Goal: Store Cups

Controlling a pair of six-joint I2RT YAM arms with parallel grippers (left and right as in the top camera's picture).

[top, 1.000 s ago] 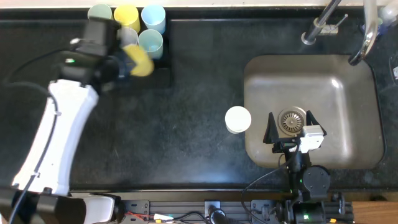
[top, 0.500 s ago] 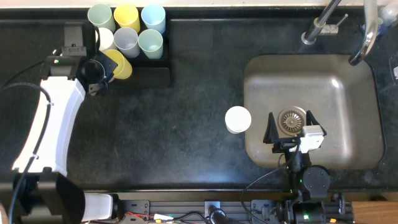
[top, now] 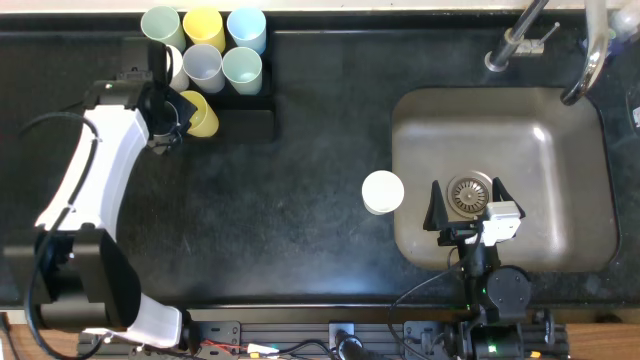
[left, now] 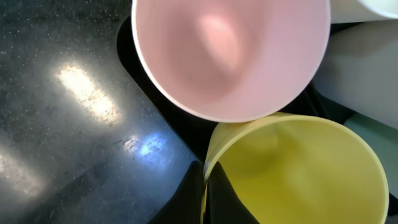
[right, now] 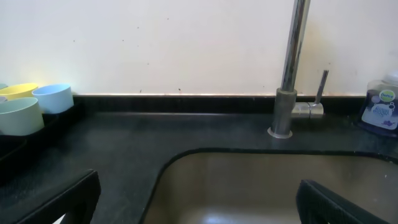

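Observation:
A black tray [top: 252, 120] at the counter's back left holds several upright cups: pale green [top: 160, 22], yellow [top: 203, 25], blue [top: 246, 25], pink-white [top: 176, 62], grey [top: 204, 65] and teal [top: 241, 68]. My left gripper [top: 178, 110] is shut on the rim of another yellow cup [top: 201, 113] at the tray's front left corner. The left wrist view shows this yellow cup [left: 298, 174] right beside the pink cup [left: 230, 56], one finger [left: 189, 196] outside its rim. A white cup [top: 382, 192] stands on the counter by the sink. My right gripper [top: 468, 205] is open above the sink.
The steel sink [top: 560, 140] fills the right side, with the tap [right: 291, 68] and a soap bottle [right: 380, 102] behind it. The dark counter [top: 290, 230] lies between the tray and the sink.
My left gripper carried the yellow cup leftward and then slightly toward the front, turning it more upright at the tray's front left corner. The right arm and the white cup have not moved.

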